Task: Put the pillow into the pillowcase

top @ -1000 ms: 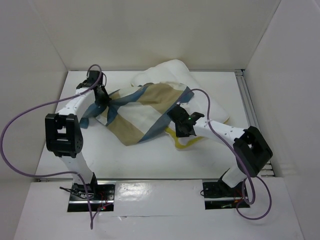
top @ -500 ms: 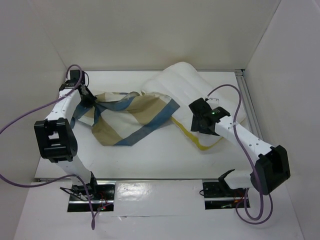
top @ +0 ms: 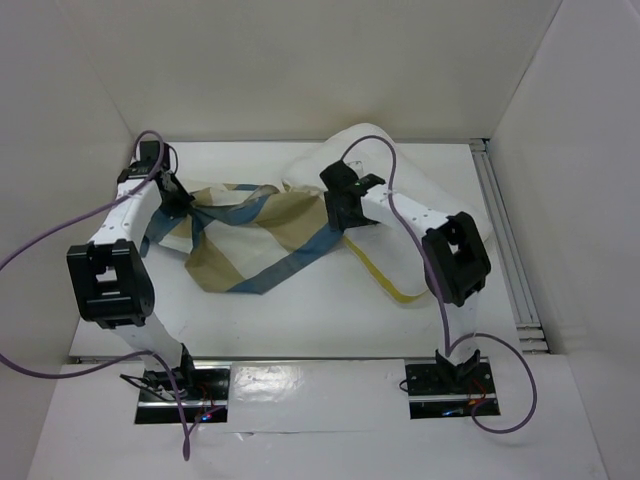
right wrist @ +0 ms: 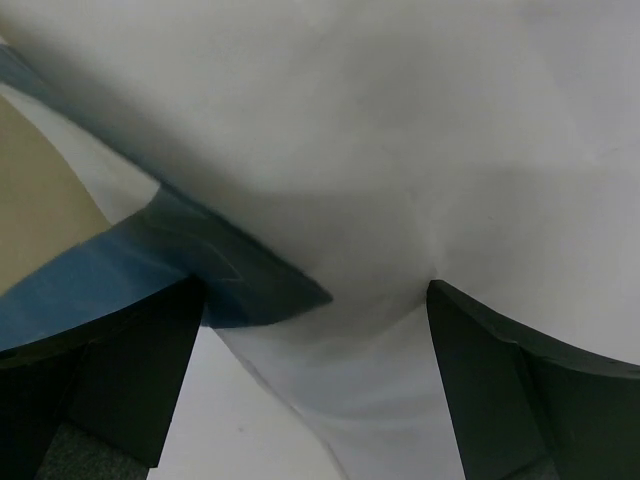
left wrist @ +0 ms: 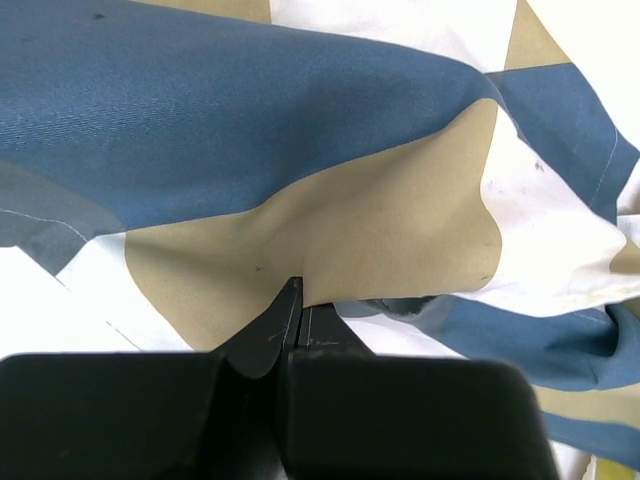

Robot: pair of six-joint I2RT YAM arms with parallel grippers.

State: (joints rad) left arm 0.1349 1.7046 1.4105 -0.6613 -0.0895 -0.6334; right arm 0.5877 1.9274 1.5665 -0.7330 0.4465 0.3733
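Checked cloth in blue, tan and cream: the pillowcase (top: pixel 265 235), one item, crumpled and drawn out across the table (top: pixel 300 320) from 9 o'clock toward the centre of the top view

White quilted pillow (top: pixel 370 140), one item, heaped at 1 o'clock, with its yellow piping (top: pixel 383 275) running down toward 4 o'clock

Progress, as a judgement: early. The pillow shows almost wholly bare. The cover reaches only its 9 o'clock side, and whether any corner has entered the opening cannot be told. Left to do: open the mouth, feed the pillow in, and draw the cover along its full length

Left gripper (top: pixel 178 200): at the 9 o'clock end of the pillowcase. In its own wrist view the left gripper (left wrist: pixel 293 295) has its jaws pressed together on a fold of tan cloth, with the rest of the cover spreading away toward 12 o'clock

Right gripper (top: pixel 340 212): at the 3 o'clock end of the pillowcase, where the cover meets the pillow. In its own wrist view the right gripper (right wrist: pixel 318 290) has its jaws spread wide and grips nothing. White pillow fills the gap between them and lies close, though contact cannot be told. A blue corner of the pillowcase lies just beside the 9 o'clock jaw
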